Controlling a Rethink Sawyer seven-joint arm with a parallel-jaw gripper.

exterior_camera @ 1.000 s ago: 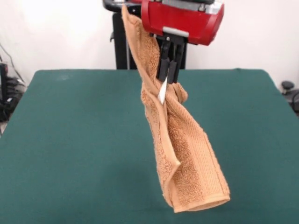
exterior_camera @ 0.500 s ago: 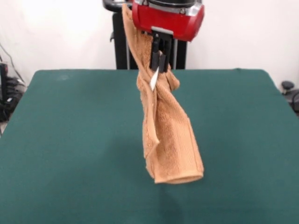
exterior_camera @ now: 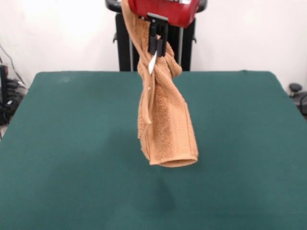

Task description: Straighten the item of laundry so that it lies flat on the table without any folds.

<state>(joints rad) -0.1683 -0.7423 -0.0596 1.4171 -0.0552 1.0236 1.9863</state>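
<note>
The orange-tan towel [exterior_camera: 165, 122] hangs in the air in a twisted, folded column, clear of the dark green table [exterior_camera: 72, 143]. My gripper [exterior_camera: 157, 49] is at the top of the front view under the red arm housing, shut on the towel's upper part. The small white tag [exterior_camera: 151, 65] hangs just below the fingers. Part of the towel runs up behind the red housing and out of the frame. The towel's lower hem curls into a loop above the table's middle.
The black pedestal [exterior_camera: 123, 48] stands behind the table's far edge. Dark cables and equipment [exterior_camera: 7, 96] sit off the table's left side, and a small dark object [exterior_camera: 295, 88] sits off the right.
The gripper has moved back toward the pedestal and slightly left, carrying the towel. The towel's lower end has swung from the near right to the middle.
</note>
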